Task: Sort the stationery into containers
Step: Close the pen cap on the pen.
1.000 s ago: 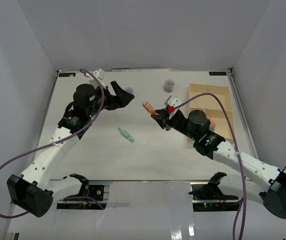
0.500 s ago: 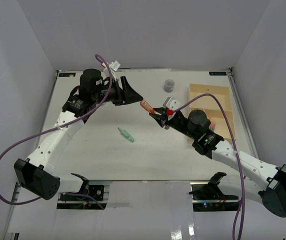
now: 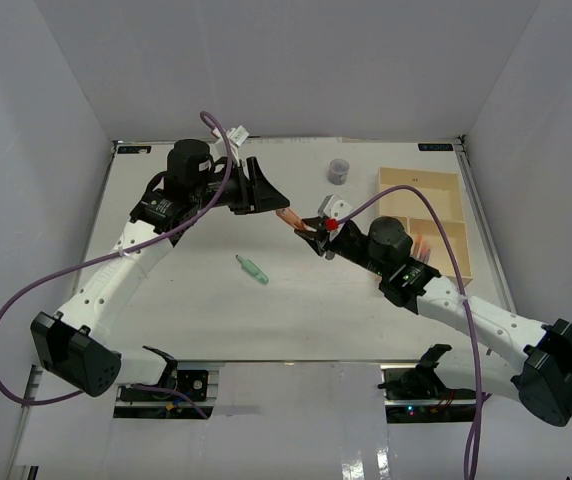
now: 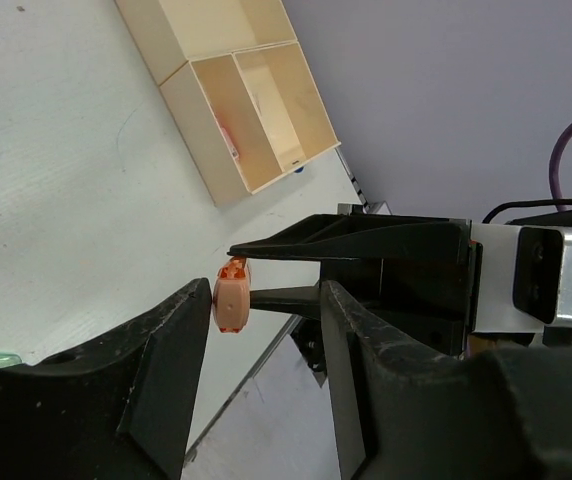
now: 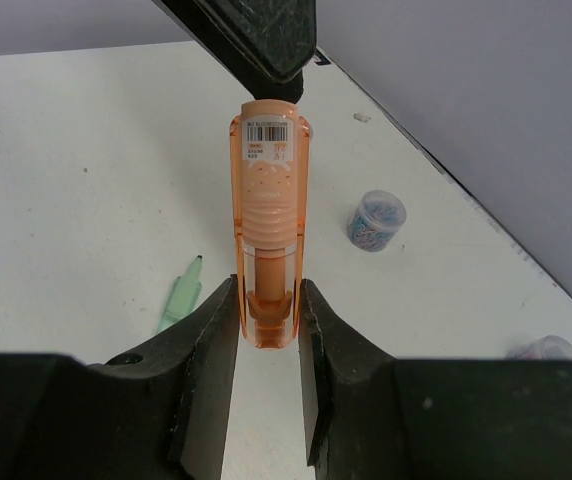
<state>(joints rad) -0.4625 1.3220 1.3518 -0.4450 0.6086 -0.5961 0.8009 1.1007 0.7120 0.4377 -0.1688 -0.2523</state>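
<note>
An orange see-through stick eraser (image 3: 291, 214) hangs in the air over the middle of the table, my right gripper (image 3: 309, 228) shut on its lower end (image 5: 269, 200). My left gripper (image 3: 278, 203) meets it from the left. Its jaws stand partly apart, and the orange tip (image 4: 231, 300) sits between the fingertips, close against one finger, with a gap to the other. The left gripper's dark fingers (image 5: 256, 30) show just above the eraser's labelled end. The beige divided tray (image 3: 378, 195) lies at the right, a pink item (image 3: 423, 243) in one compartment.
A pale green marker (image 3: 253, 269) lies on the table in front of the grippers. A small round pot (image 3: 338, 171) of coloured clips stands at the back, left of the tray. The tray's compartments (image 4: 206, 110) show beyond the left fingers.
The left arm has swung right and forward to the orange eraser, its jaws narrowing from wide open. The right gripper has carried the eraser slightly left to meet it.
</note>
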